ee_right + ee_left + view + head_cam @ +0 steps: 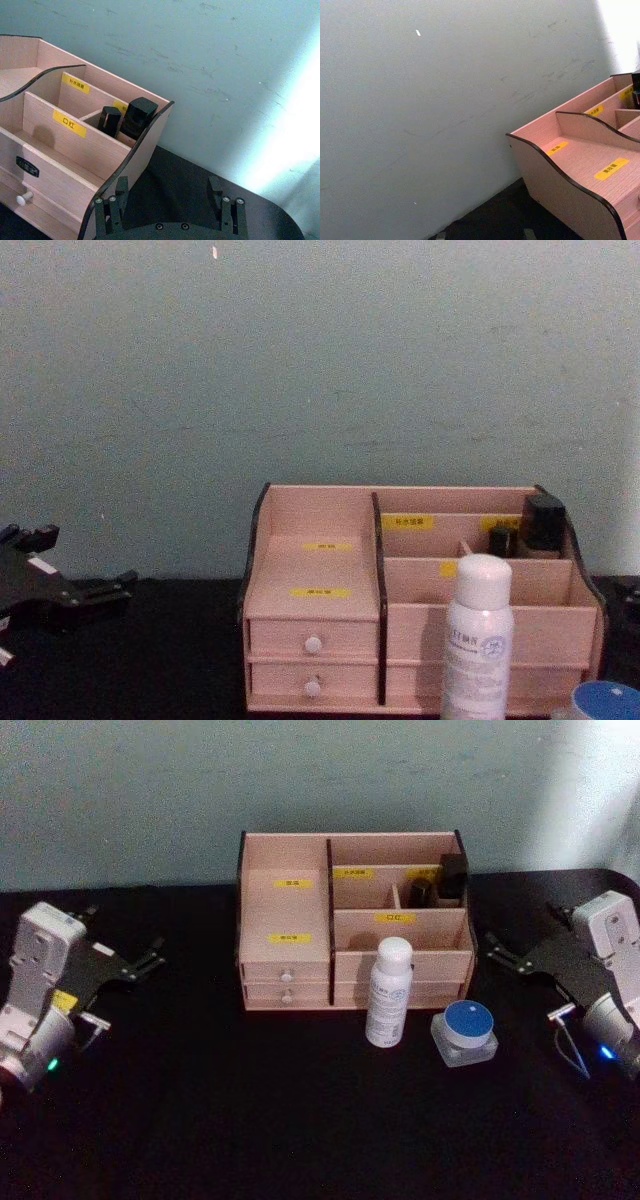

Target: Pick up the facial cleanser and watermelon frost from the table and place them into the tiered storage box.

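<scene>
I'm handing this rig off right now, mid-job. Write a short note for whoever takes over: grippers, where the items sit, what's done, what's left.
Left gripper: open, holding nothing, over the left side of the black table.
Right gripper: open, holding nothing, over the table's right side.
White spray bottle with a white cap: upright on the table, just in front of the pale pink wooden tiered storage box.
Squat clear jar with a blue lid: on the table, to the bottle's right.
Done: neither item is in the box yet.
Left: pick up both and place them in the box.
</scene>
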